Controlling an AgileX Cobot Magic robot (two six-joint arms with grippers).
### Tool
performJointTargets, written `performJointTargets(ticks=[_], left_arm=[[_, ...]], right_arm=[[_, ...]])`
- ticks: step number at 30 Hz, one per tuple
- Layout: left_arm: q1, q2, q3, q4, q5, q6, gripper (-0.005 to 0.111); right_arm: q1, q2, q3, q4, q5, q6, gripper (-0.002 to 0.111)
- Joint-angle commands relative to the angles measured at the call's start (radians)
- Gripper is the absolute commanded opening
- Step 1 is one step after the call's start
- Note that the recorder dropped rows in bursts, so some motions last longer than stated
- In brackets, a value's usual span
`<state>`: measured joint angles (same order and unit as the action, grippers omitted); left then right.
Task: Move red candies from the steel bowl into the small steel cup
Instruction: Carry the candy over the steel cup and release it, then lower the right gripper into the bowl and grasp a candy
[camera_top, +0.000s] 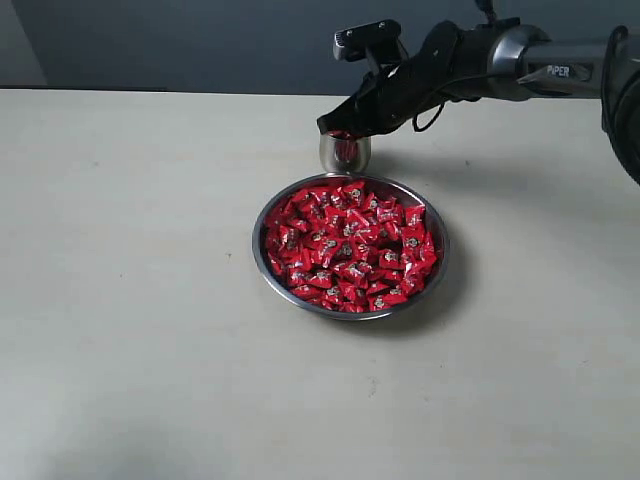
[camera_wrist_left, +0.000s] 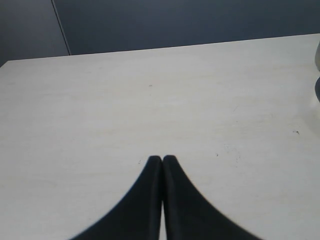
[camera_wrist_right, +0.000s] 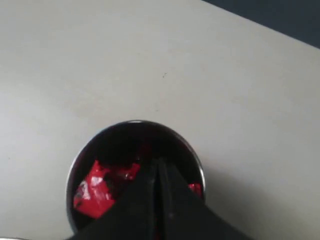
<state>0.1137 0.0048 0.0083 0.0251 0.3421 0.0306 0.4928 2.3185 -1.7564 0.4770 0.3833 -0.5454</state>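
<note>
The steel bowl (camera_top: 258, 245) sits mid-table, heaped with red candies (camera_top: 350, 245). Just behind it stands the small steel cup (camera_top: 345, 153). My right gripper (camera_top: 333, 128) hangs right over the cup's mouth, tips at rim height. From the right wrist, the cup (camera_wrist_right: 135, 123) holds red candies (camera_wrist_right: 95, 192), and the right gripper (camera_wrist_right: 159, 162) is shut with nothing showing between its fingers. My left gripper (camera_wrist_left: 162, 159) is shut on nothing above bare table and does not appear in the exterior view.
The right arm (camera_top: 520, 58) reaches in from the upper right above the table's far side. A dark wall (camera_top: 200, 40) runs behind the pale table (camera_top: 120, 300). An unclear object (camera_wrist_left: 317, 75) shows at the edge of the left wrist view.
</note>
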Motion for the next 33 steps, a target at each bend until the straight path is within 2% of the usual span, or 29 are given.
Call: performJointTargets(ticks=[1,6,7,12,14,16,24,29,33], left_arm=[[-0.005,-0.005,-0.008,0.002,-0.005,-0.001,0.0],[-0.005,-0.005,-0.008,0.002,-0.005,-0.001,0.0],[-0.005,-0.005,-0.008,0.002,-0.005,-0.001,0.0],[-0.005,-0.005,-0.008,0.002,-0.005,-0.001,0.0],[-0.005,-0.005,-0.008,0.002,-0.005,-0.001,0.0],[-0.005,-0.005,-0.008,0.002,-0.005,-0.001,0.0],[-0.005,-0.005,-0.008,0.002,-0.005,-0.001,0.0],[-0.005,-0.005,-0.008,0.002,-0.005,-0.001,0.0],[-0.005,-0.005,-0.008,0.002,-0.005,-0.001,0.0]], right_arm=[[-0.003,-0.003,-0.007,0.001,0.008,-0.025,-0.001],[-0.003,-0.015,-0.007,0.001,0.008,-0.025,0.0],[-0.003,-0.019,-0.007,-0.001,0.01,-0.025,0.002],[-0.003,-0.023,-0.012,-0.016,0.034,-0.031,0.038],[-0.003,-0.026,-0.014,-0.02,0.037,-0.031,0.045],[-0.003,-0.035,-0.014,-0.025,0.037,-0.031,0.043],[-0.003,-0.108,-0.014,-0.025,0.04,-0.031,0.019],[-0.003,-0.163,-0.014,-0.025,0.113,-0.026,0.019],[-0.003,-0.199,-0.014,-0.02,0.271,-0.026,0.019]])
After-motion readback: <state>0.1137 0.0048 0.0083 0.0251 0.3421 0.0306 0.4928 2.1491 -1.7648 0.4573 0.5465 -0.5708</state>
